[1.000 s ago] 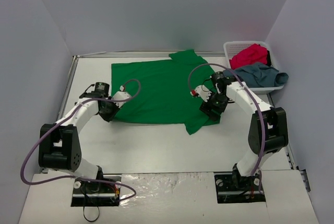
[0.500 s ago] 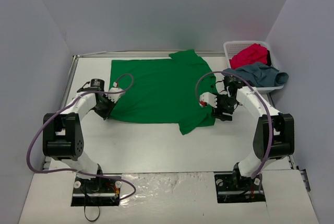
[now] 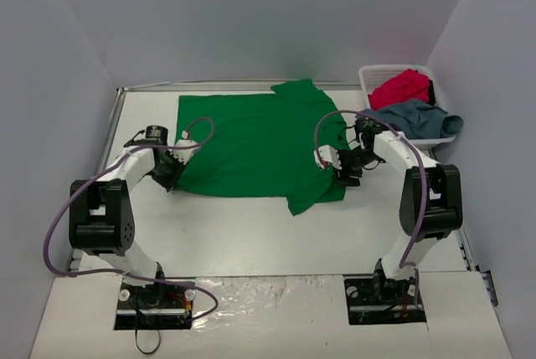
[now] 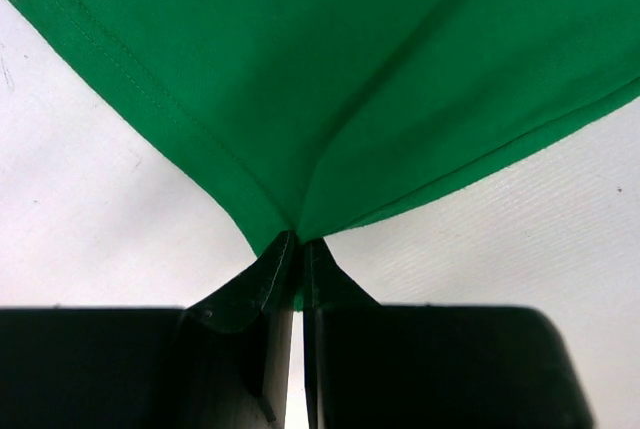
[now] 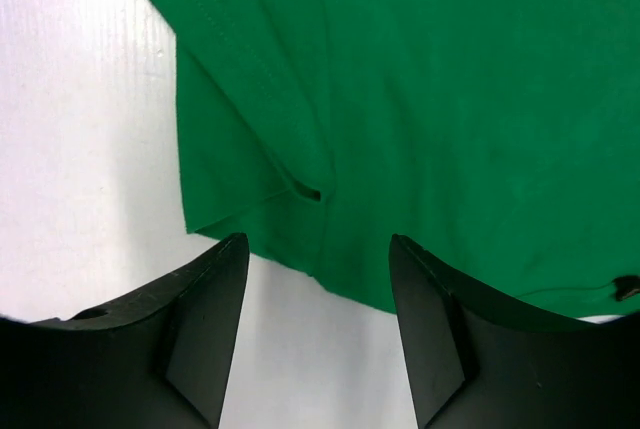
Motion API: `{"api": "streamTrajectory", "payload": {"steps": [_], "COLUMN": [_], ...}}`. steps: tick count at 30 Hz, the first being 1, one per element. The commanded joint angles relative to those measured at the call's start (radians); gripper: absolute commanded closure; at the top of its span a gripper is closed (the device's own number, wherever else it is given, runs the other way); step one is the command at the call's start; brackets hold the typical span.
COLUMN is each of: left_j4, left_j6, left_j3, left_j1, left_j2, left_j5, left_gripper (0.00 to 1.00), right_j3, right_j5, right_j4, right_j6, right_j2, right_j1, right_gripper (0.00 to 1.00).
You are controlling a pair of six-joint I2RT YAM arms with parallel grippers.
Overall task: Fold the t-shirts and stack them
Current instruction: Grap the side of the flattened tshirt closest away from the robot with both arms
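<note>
Since a second ago my right gripper (image 5: 318, 249) swung out and back over the green t-shirt (image 3: 251, 146) sleeve hem — jaws apart, empty | left gripper (image 4: 298, 254) clamped on its corner, shirt spread on table (image 3: 251, 233) | likely light, limp, slides — pinch hems

left hand (image 4: 297, 249) pinching green t-shirt (image 4: 380, 69) corner

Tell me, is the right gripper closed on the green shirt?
No, the right gripper has its fingers spread apart over the green t-shirt, with no cloth pinched between them.
</note>
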Motion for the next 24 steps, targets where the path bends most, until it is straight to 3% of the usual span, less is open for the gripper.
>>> {"api": "streamTrajectory", "payload": {"steps": [1, 8, 24], "left_j4": [-0.016, -0.019, -0.015], "left_j6": [-0.009, -0.006, -0.003], "left_j3": [0.028, 0.034, 0.023], "left_j1": [0.005, 0.003, 0.005], "left_j2": [0.000, 0.009, 0.014], "left_j5": [-0.004, -0.001, 0.005], "left_gripper": [0.97, 0.98, 0.98], "right_j3": [0.045, 0.060, 0.050], "right_j5": [-0.069, -0.050, 0.019], "right_j4": [-0.037, -0.037, -0.035], "right_j6": [-0.038, -0.023, -0.003], "right_j2": [0.021, 0.058, 0.106], "right_j1": [0.005, 0.032, 0.078], "right_gripper": [0.46, 0.53, 0.59]}}
